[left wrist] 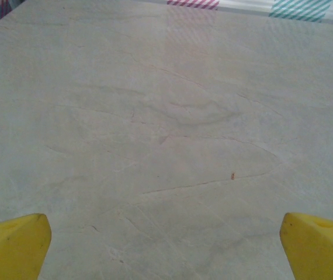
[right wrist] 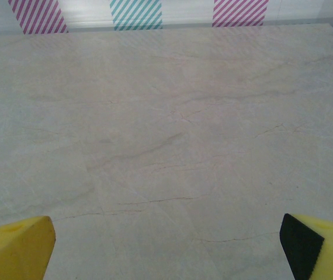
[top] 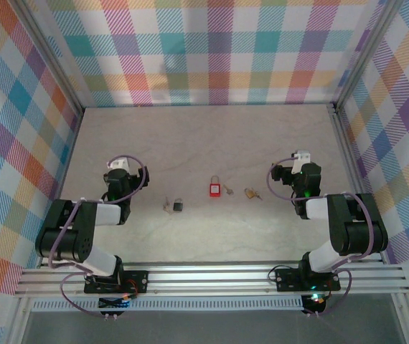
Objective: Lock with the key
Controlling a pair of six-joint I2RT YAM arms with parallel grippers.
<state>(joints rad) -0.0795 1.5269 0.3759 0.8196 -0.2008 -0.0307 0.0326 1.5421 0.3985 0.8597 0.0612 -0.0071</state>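
Observation:
Three small locks lie in a row on the marble table between the arms. The red padlock (top: 214, 188) is in the middle, with a small key (top: 227, 190) just to its right. Left of it sits a dark padlock (top: 179, 206) with a silvery key (top: 167, 206) beside it. To the right lies a brass lock with its key (top: 252, 193); they are too small to tell apart. My left gripper (top: 120, 170) rests left of the row and my right gripper (top: 295, 168) right of it. Both are open, with yellow fingertips (left wrist: 11, 245) (right wrist: 14, 248) wide apart over bare table.
Checked fabric walls and metal frame posts (top: 50, 79) close in the table on the left, back and right. An aluminium rail (top: 212, 276) runs along the near edge by the arm bases. Bare marble (top: 204, 143) stretches beyond the locks to the back wall.

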